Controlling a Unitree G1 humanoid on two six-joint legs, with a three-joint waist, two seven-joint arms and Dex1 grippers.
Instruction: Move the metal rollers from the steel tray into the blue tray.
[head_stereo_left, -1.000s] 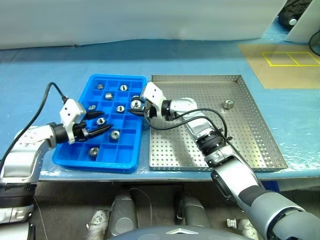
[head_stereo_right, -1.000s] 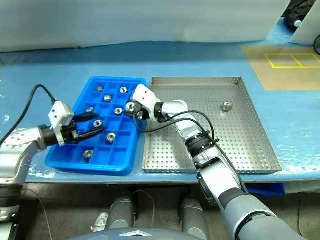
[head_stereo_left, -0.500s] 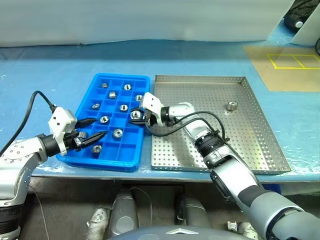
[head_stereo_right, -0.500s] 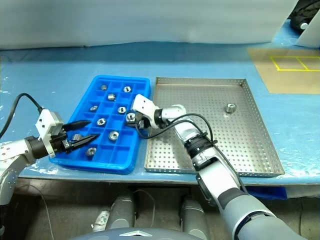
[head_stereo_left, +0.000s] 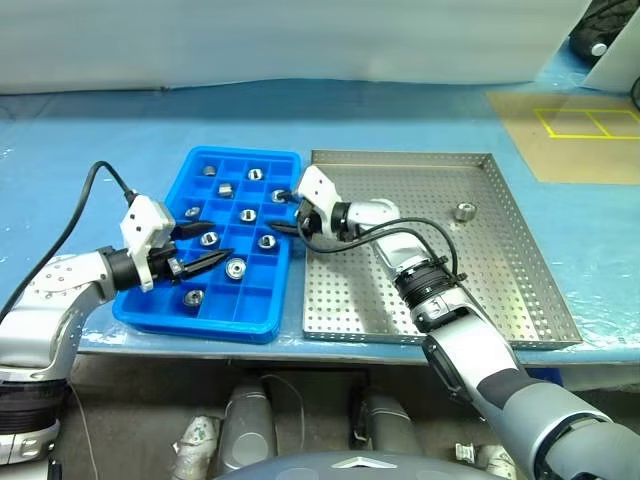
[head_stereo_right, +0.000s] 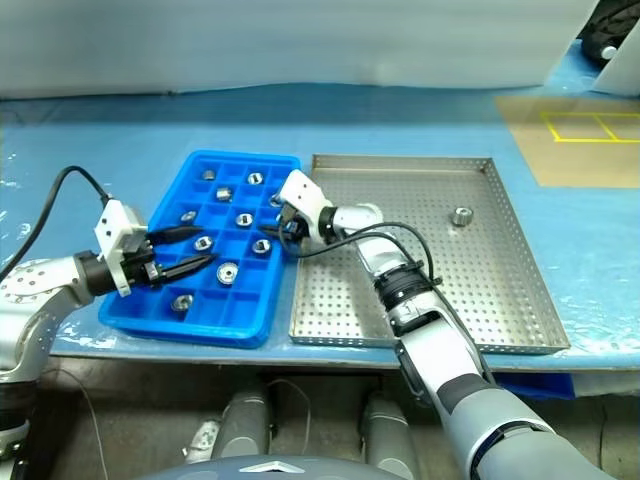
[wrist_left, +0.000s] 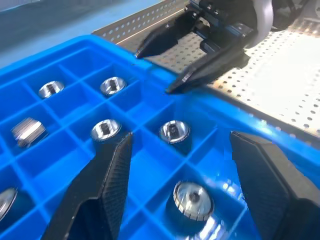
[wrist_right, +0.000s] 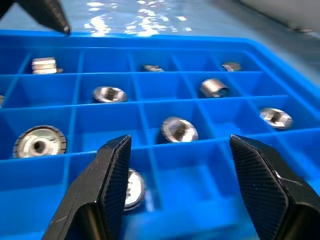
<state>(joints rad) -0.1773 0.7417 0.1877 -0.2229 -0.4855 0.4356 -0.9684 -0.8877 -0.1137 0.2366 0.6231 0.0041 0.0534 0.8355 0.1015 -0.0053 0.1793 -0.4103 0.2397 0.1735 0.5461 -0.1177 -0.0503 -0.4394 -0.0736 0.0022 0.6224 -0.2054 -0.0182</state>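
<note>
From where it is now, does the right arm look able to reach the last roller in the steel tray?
Probably yes: the roller lies alone on the steel tray, nothing between it and the open right gripper.

Lying on a table (head_stereo_left: 100, 130) covered with a blue sheet: the steel tray (head_stereo_left: 520, 290), serving as landmark. Sitting just beside the steel tray, on its left, edge to edge: the blue tray (head_stereo_left: 205, 320). Lying just beyond the steel tray's far right corner: a tan mat (head_stereo_left: 560, 140) bearing yellow rectangle markings (head_stereo_left: 590, 122).
</note>
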